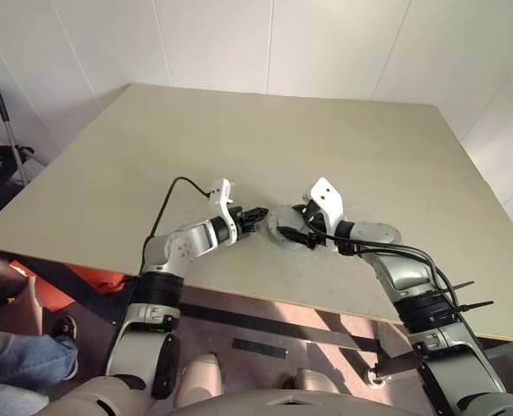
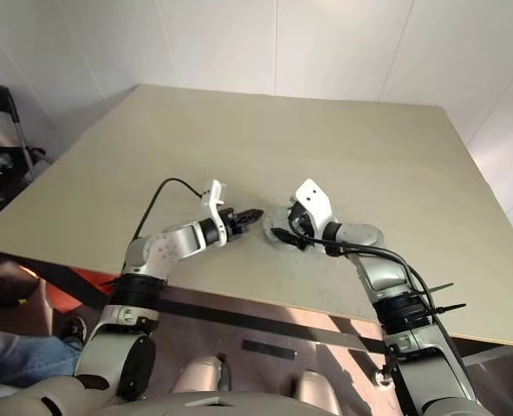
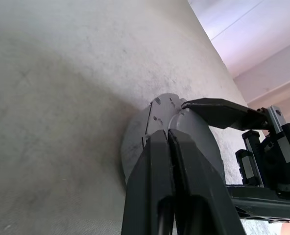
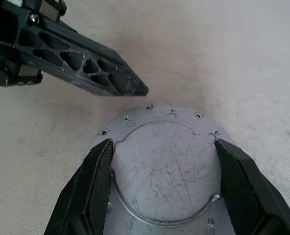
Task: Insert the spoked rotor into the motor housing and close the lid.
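Right gripper [image 4: 162, 147]: its 2 black fingers [image 4: 93, 181] stand wide, one on each side of the raised round centre of a grey metal disc with small holes along its rim, which I read as the lid [image 4: 167, 166]. The pads look to touch that raised part, so the purpose is probably to steady or centre the lid; whether they press cannot be told. Left gripper [image 1: 255, 213]: fingers pinched together with nothing between them, tip hovering just beside the lid's rim at about 9 o'clock of it in the head view. A closed tip suits pushing or tapping the lid down, not grasping. The lid lies flat near the front edge of the table [image 1: 326, 147], at about 6 o'clock. The motor housing and spoked rotor presumably sit beneath it, hidden. Judgement: task is near its end, with final seating of the lid remaining.
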Tool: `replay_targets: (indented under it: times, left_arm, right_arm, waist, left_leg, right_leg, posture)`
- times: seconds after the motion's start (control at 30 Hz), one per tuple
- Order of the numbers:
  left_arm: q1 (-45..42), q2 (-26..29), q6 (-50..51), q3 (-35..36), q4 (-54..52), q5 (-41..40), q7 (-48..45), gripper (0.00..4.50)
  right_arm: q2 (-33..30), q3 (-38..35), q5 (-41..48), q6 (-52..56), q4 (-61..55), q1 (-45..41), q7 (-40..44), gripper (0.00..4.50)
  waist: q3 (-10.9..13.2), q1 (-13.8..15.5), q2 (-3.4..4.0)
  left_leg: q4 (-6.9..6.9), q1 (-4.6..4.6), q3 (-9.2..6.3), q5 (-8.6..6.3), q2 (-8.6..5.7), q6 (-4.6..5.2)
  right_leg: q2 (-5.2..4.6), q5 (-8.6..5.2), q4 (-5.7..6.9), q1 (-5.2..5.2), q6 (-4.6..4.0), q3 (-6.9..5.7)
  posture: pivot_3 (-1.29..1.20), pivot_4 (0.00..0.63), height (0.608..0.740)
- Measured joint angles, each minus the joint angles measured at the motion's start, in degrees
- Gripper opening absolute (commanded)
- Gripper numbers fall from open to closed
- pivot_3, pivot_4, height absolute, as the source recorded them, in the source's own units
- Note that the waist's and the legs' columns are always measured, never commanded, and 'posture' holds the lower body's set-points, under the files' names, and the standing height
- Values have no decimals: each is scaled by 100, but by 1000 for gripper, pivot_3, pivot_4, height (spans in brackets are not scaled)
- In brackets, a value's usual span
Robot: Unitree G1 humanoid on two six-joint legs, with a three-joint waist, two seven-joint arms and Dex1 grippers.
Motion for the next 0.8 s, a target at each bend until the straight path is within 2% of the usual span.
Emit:
replay_targets:
  times: [0.43, 0.57, 0.8]
  left_arm:
    - [-348, -52, 257, -133, 417, 188, 85, 18]
    - [-348, -47, 259, -152, 398, 223, 91, 0]
    - [-345, -29, 289, -153, 341, 240, 91, 0]
  right_arm:
    - [1, -4, 1, 53, 4, 25, -127, 3171]
    - [-1, -53, 49, 266, -14, -13, -98, 4477]
    - [-1, -376, 510, 800, -561, 200, 82, 4477]
  waist:
    - [-9, 17, -4]
    - [-12, 17, -8]
    - [-10, 10, -6]
  left_leg:
    - [0, 21, -1, -20, -6, 5]
    - [0, 28, -2, -19, -6, 5]
    - [-2, 5, -2, -15, -5, 13]
  right_leg:
    - [-14, 0, -2, 28, 0, -7]
    - [-14, 0, -1, 33, 0, -8]
    - [-14, 0, -1, 10, 1, -9]
  posture:
    - [0, 0, 740]
    - [0, 0, 740]
    - [0, 0, 740]
